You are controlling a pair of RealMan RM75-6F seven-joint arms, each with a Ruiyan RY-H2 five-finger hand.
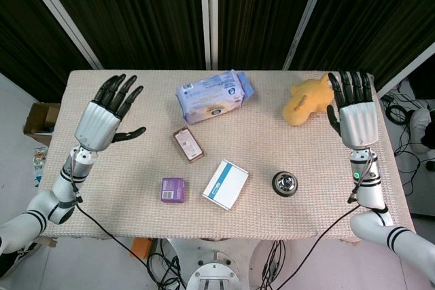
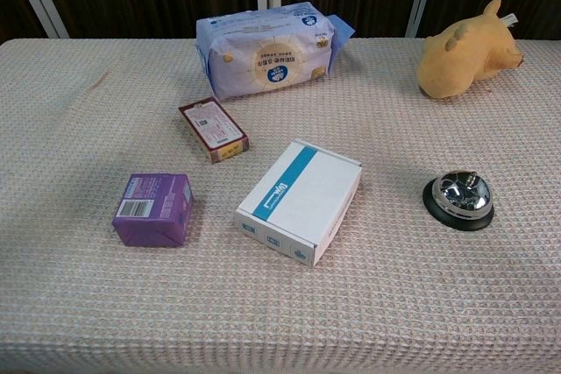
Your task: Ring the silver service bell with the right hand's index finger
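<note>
Cloth-covered table [image 1: 136, 222] with a silver bell [image 1: 285, 183] lying untouched, near and inward of the empty, spread right hand [image 1: 355, 117]; left hand [image 1: 105, 117], also spread, sits far off.

Left hand [image 1: 109, 115]: back plate finished in silver-grey, fingers [image 1: 119, 93] moulded in black. Right hand [image 1: 355, 115]: same build, silver back plate, black fingers [image 1: 350, 86]. Wrists and forearms [image 1: 49, 203] are clad in white shells, split by black bands at the segment joints. A green indicator light [image 1: 355, 176] is seen on the right wrist. A thin black cable [image 1: 102, 230] is routed off each forearm toward the near table edge. Only a fingertip of the left hand is picked up in the chest view.
</note>
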